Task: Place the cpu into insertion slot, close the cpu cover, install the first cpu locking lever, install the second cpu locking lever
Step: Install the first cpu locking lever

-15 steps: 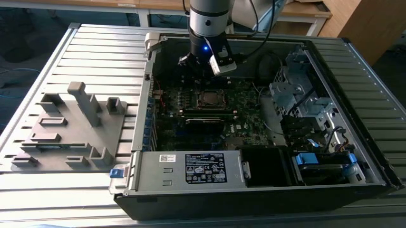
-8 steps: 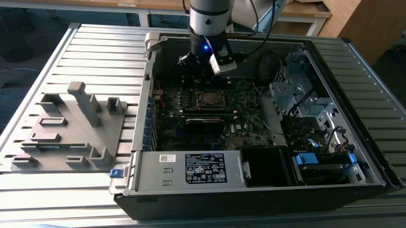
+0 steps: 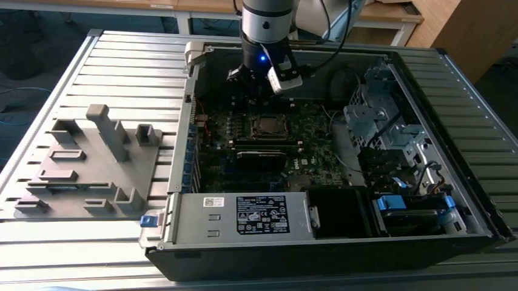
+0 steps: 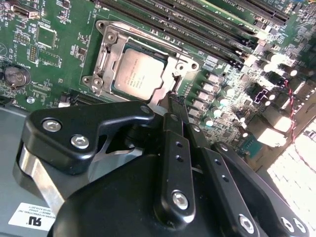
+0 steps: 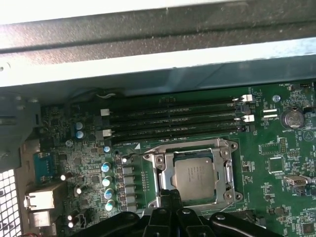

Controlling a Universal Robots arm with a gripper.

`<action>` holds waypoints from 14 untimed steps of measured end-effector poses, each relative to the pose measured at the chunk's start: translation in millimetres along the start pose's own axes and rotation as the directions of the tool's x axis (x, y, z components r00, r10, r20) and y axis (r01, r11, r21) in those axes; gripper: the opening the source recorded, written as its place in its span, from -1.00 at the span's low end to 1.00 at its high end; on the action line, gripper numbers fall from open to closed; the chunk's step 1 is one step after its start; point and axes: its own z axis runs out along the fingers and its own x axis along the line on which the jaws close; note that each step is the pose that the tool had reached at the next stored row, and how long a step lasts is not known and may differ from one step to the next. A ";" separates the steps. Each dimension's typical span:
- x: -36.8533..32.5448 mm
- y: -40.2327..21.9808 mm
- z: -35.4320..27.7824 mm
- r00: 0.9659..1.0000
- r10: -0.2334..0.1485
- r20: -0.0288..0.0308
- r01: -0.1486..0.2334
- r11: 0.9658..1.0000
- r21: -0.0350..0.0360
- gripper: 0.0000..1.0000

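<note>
From the exterior view, an open computer case (image 3: 465, 200) lies on the slatted metal bench (image 3: 121, 66), with a grey moulded fixture (image 3: 89, 163) beside it toward the exterior view's left. The arm reaches down into the case, and its hand (image 3: 257, 92) hangs just above the motherboard (image 3: 316, 142), close to the insertion slot (image 3: 268, 126).

In the second wrist view the cpu (image 4: 140, 74) sits flat in the slot, its dull silver top showing through the window of the cpu cover (image 4: 104, 59), which lies down over it. The hand (image 4: 175, 102) has its two black fingers (image 4: 173, 148) drawn together until the tips all but meet, right at the edge of the cover's frame. I can't tell whether anything thin is pinched between them.

In the first wrist view the chip (image 5: 197, 177) again lies framed by the cover (image 5: 164, 173). The long black memory slots (image 5: 173, 121) run just beyond it, and the fingertips (image 5: 170, 197) rest at the frame's near edge.
</note>
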 end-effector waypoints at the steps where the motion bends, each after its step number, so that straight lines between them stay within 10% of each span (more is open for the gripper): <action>1: 0.0 0.0 -0.5 1.000 0.000 0.000 0.000 1.000 0.000 -0.79; 14: -0.1 0.0 -6.6 1.000 0.000 0.000 0.000 1.000 0.000 -0.79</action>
